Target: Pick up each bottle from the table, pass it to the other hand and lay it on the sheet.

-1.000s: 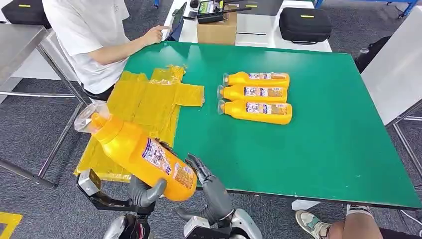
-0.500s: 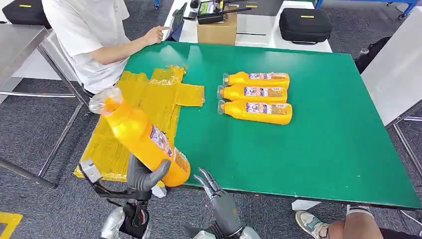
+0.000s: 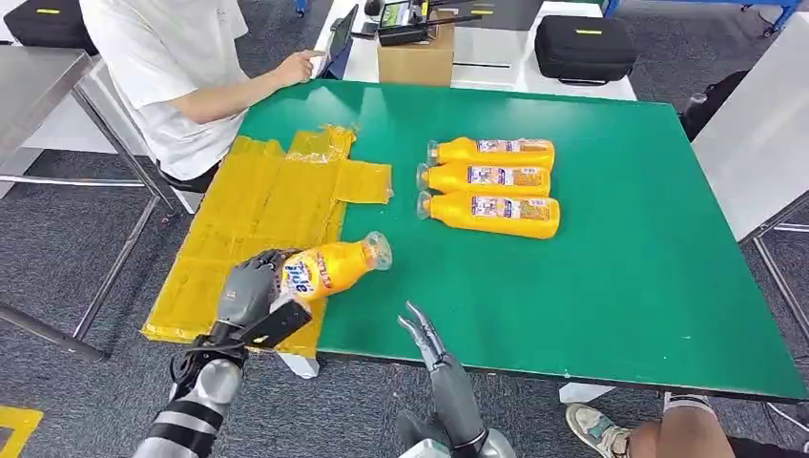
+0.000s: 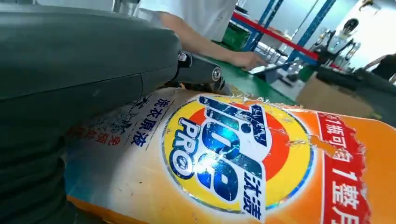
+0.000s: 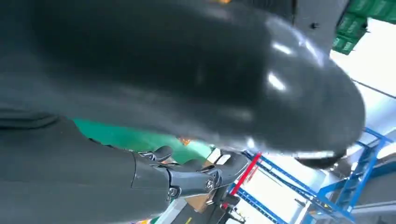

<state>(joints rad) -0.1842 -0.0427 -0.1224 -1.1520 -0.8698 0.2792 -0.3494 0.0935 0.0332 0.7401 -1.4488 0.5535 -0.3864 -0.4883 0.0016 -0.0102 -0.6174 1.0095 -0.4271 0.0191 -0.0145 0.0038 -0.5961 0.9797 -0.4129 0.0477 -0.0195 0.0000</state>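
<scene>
My left hand (image 3: pixel 250 289) grips an orange detergent bottle (image 3: pixel 334 267) by its base, holding it on its side over the near right edge of the yellow sheet (image 3: pixel 258 219), cap pointing toward the table's middle. Up close, the bottle's label (image 4: pixel 233 154) lies under my left hand (image 4: pixel 70 93). Three more orange bottles (image 3: pixel 491 181) lie side by side on the green table (image 3: pixel 620 286), beyond the middle. My right hand (image 3: pixel 429 343) is by the table's near edge, fingers spread and holding nothing; the right hand (image 5: pixel 187 177) appears again in its wrist view.
A person in a white shirt (image 3: pixel 172 67) sits at the table's far left corner, one hand near a tablet (image 3: pixel 340 40). A cardboard box (image 3: pixel 416 57) and a black case (image 3: pixel 584 46) stand beyond the far edge. Someone's shoe (image 3: pixel 596 427) is on the floor at the near right.
My left hand has swung the bottle from upright beside the table down onto its side over the sheet's near edge. My right hand stayed open and rose a little.
</scene>
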